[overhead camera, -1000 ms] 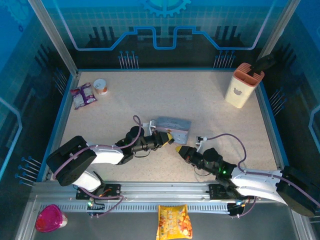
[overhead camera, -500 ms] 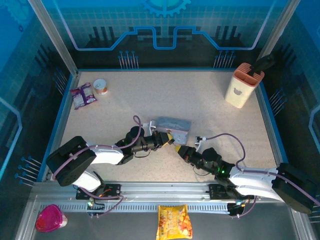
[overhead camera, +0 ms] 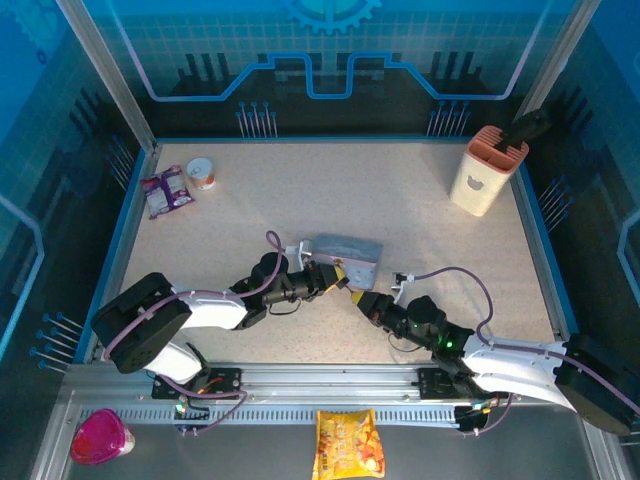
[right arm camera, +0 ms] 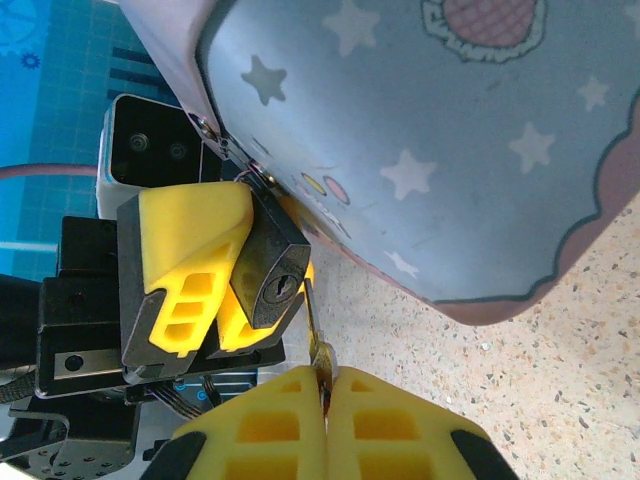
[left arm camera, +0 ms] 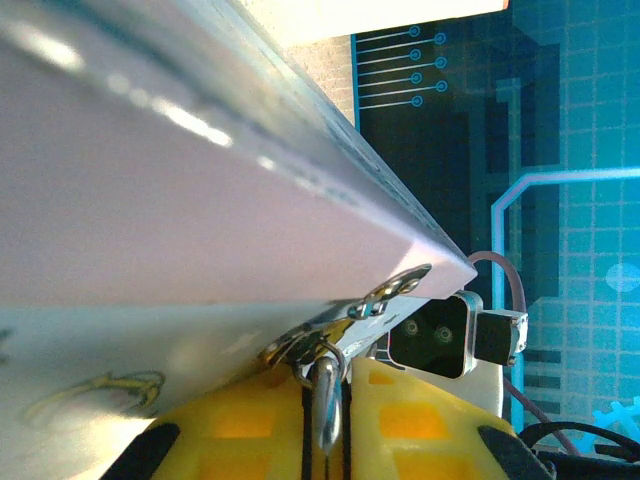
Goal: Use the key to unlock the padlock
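My left hand (overhead camera: 334,279) pinches the padlock (right arm camera: 268,276) at the corner of the star-printed tin (right arm camera: 420,130), with its keyhole turned toward my right hand (right arm camera: 325,400). That hand is pressed together on the key (right arm camera: 313,318), whose tip sits just beside the keyhole.
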`<state>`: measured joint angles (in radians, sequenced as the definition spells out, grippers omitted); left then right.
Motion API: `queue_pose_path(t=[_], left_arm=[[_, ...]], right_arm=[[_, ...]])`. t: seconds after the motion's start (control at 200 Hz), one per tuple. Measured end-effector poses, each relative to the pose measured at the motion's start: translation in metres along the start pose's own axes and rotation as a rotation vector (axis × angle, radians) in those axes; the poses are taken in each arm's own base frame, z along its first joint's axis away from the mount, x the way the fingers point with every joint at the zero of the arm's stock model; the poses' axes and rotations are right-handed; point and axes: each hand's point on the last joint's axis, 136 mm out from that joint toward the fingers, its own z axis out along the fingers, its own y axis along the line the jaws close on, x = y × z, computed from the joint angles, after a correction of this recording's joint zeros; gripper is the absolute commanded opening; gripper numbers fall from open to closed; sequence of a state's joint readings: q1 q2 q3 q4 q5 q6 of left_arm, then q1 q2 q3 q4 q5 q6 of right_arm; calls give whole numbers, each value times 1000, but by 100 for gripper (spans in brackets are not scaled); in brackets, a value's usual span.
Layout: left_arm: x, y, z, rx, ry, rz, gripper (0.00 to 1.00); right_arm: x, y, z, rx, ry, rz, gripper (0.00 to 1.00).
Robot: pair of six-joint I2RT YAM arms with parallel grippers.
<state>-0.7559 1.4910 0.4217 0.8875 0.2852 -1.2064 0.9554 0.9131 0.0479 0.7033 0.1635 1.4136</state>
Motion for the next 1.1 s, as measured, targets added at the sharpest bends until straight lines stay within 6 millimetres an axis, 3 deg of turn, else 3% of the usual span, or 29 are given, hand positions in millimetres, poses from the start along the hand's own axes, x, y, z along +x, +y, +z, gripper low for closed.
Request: queue_pose_path(t=[1.101], left_arm=[[0,-2,1,7,-7,-28,0]], right_arm=[[-3,3,2,-12,0,-26,0]])
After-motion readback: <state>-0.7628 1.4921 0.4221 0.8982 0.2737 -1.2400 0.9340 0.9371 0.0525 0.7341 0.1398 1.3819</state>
